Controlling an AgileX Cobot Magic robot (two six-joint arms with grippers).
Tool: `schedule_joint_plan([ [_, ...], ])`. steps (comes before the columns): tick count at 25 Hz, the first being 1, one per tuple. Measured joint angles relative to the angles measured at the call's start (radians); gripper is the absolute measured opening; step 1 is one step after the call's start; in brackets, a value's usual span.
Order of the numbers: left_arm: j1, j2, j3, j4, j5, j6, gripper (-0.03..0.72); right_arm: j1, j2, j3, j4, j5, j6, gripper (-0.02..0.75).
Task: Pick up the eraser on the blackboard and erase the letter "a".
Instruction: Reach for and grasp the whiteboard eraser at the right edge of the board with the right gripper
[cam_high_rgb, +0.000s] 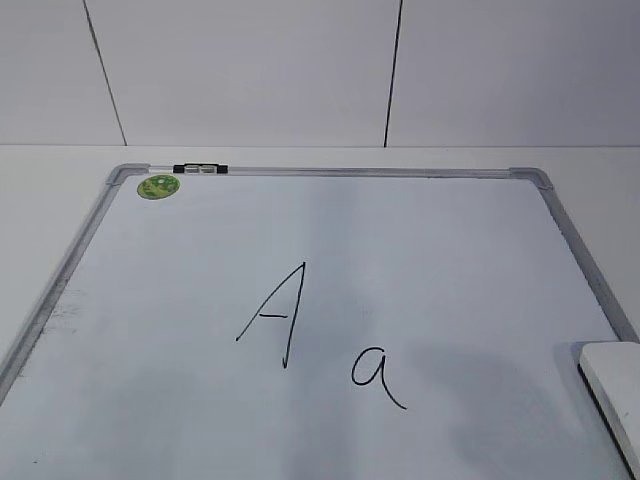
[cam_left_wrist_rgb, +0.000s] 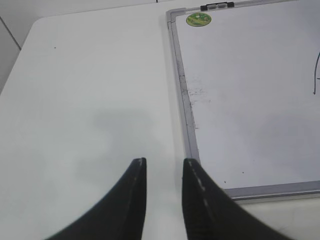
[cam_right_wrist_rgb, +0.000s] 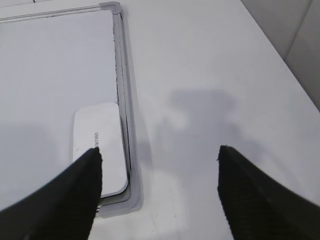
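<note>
The blackboard (cam_high_rgb: 330, 250) is a white board with a grey frame and a green sticker (cam_high_rgb: 159, 186) at its far left corner. The small letter "a" (cam_high_rgb: 374, 374) is written near the front middle, right of a larger capital "A" (cam_high_rgb: 272, 312). The white eraser (cam_high_rgb: 615, 385) lies on the board's front right corner; the right wrist view shows it (cam_right_wrist_rgb: 102, 145) against the frame. My right gripper (cam_right_wrist_rgb: 159, 155) is open and empty, above the table just right of the eraser. My left gripper (cam_left_wrist_rgb: 164, 162) is open a little and empty, over the table left of the board (cam_left_wrist_rgb: 250, 100).
A black clip (cam_high_rgb: 200, 169) sits on the board's far frame edge. The board lies on a white table (cam_left_wrist_rgb: 85, 100) with a tiled wall (cam_high_rgb: 320, 70) behind. The table's right edge (cam_right_wrist_rgb: 280, 55) shows in the right wrist view.
</note>
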Motion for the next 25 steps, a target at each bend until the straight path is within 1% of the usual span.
schedule_joint_plan([
  [12, 0.0, 0.0, 0.0, 0.0, 0.0, 0.0, 0.194, 0.002, 0.0, 0.0, 0.0, 0.0, -0.015, 0.577],
  [15, 0.0, 0.0, 0.0, 0.0, 0.0, 0.0, 0.194, 0.005, 0.0, 0.0, 0.04, 0.0, -0.093, 0.577],
  [19, 0.0, 0.0, 0.0, 0.0, 0.0, 0.0, 0.194, 0.005, 0.052, -0.006, 0.128, 0.0, -0.173, 0.577],
  [25, 0.0, 0.0, 0.0, 0.0, 0.0, 0.0, 0.194, 0.005, 0.202, -0.029, 0.167, -0.01, -0.193, 0.577],
])
